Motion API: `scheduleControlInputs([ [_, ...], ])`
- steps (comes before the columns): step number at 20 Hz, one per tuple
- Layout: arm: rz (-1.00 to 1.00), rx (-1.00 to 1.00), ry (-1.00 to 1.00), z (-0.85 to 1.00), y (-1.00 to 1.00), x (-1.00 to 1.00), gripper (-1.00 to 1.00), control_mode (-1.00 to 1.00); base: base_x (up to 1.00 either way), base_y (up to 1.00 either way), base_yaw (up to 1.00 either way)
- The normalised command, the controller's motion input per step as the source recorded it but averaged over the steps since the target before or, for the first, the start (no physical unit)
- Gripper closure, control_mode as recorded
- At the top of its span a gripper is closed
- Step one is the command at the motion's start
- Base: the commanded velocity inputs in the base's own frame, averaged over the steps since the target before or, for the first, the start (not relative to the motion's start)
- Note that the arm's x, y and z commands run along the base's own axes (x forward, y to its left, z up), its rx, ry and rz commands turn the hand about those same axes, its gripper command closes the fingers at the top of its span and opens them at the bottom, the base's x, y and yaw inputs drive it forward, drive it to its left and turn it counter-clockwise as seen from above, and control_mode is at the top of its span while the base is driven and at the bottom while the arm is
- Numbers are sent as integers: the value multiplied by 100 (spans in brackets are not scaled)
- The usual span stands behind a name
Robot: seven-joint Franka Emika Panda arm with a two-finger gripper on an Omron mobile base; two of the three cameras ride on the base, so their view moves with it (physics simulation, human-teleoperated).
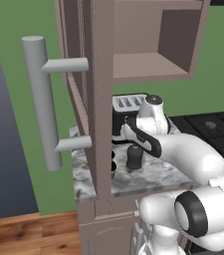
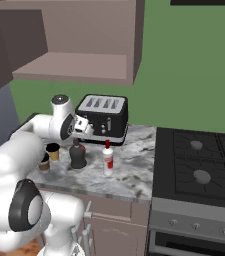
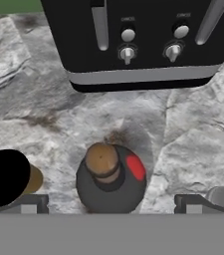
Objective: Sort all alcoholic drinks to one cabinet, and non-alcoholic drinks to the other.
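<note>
**Gripper open above the black bottle, nothing sorted yet**

Gripper [image 3: 111, 201] hangs with its jaws spread wide and empty, directly over the squat black bottle [image 3: 111, 179] with its brown neck; a tan cup with a black top [image 3: 6, 178] stands just beside it, and the black toaster [image 3: 138, 40] lies beyond on the marble counter [image 3: 193, 149].

From the left base view, the open wall cabinet [image 1: 148, 64] shows a bare shelf, and its swung-out door with the grey bar handle [image 1: 41, 99] stands between camera and counter, hiding part of it.

From the right base view, the slim clear bottle with red label [image 2: 108, 158] stands near the black one. All drinks seem still on the counter, so I judge the sorting barely begun. The stove [image 2: 199, 165] sits alongside.
</note>
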Motion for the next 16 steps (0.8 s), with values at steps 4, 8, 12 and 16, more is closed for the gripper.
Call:
scheduleControlInputs([
  [4, 0, 0, 0, -14, 0, 14, -100, -100, 0, 0, 0],
  [8, 0, 0, 0, -13, 4, 12, -100, -100, 0, 0, 0],
  [12, 0, 0, -1, -12, 6, 10, -100, -100, 0, 0, 0],
  [16, 0, 0, -1, -12, 3, 4, -100, -100, 0, 0, 0],
])
